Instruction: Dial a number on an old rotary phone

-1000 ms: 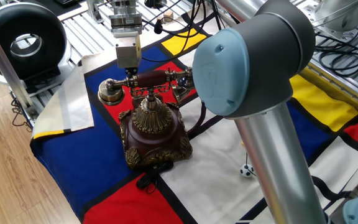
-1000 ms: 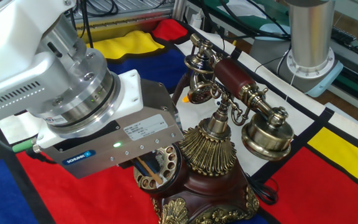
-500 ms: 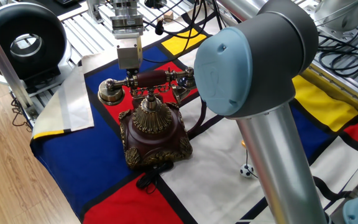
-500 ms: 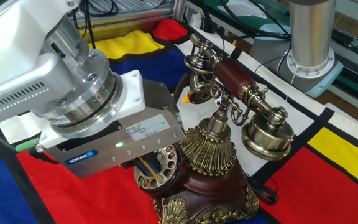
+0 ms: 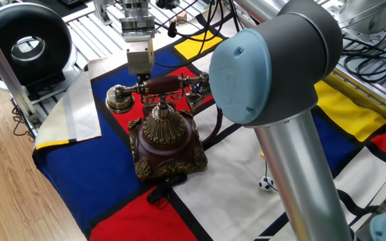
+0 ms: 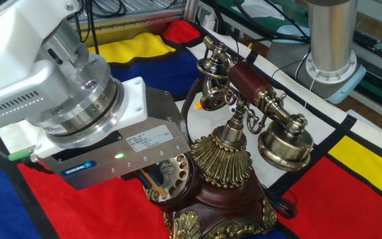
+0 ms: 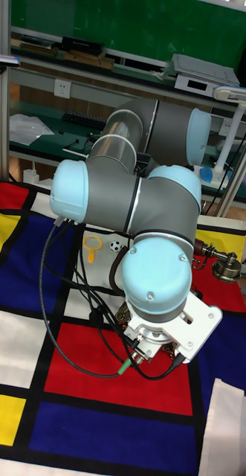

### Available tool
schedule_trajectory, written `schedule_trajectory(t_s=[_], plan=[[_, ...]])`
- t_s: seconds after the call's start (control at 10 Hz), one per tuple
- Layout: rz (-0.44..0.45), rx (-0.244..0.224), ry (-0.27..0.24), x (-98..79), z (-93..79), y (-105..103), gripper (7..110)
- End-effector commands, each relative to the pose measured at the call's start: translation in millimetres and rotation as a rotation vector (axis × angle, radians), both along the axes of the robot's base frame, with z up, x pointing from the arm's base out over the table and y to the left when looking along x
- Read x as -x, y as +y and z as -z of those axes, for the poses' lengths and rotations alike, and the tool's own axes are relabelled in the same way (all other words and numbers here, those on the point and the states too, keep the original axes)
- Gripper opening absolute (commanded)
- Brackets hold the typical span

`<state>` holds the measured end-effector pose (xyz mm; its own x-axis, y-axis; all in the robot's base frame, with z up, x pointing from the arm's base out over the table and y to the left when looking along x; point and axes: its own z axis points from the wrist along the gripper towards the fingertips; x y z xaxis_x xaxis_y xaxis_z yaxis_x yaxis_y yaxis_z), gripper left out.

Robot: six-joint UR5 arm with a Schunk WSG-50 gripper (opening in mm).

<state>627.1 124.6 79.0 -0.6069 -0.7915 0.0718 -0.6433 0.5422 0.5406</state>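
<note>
One small shift is seen at the old rotary phone (image 6: 227, 166), centred on the colourful cloth (image 6: 377, 186): the wooden stick (image 6: 150, 184) clamped in the gripper (image 6: 138, 174) has been swept toward 8 o'clock across the dial (image 6: 171, 178), so dialling is judged underway.

One blue SCHUNK badge is legible on the gripper (image 6: 152, 188) housing beside a small white label whose print is too fine to read.
</note>
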Motion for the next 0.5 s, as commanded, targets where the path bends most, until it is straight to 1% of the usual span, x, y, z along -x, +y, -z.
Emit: schedule_trajectory(t_s=[0.0, 0.2, 0.3, 0.4], plan=[[0.045, 0.004, -0.024, -7.1, 9.5, 11, 7], [0.051, 0.010, -0.024, -6.9, 12.6, 11, 7], [0.036, 0.018, -0.021, -8.4, 11.4, 3, 7], [-0.009, 0.037, -0.016, -14.4, 7.0, -20, 7]])
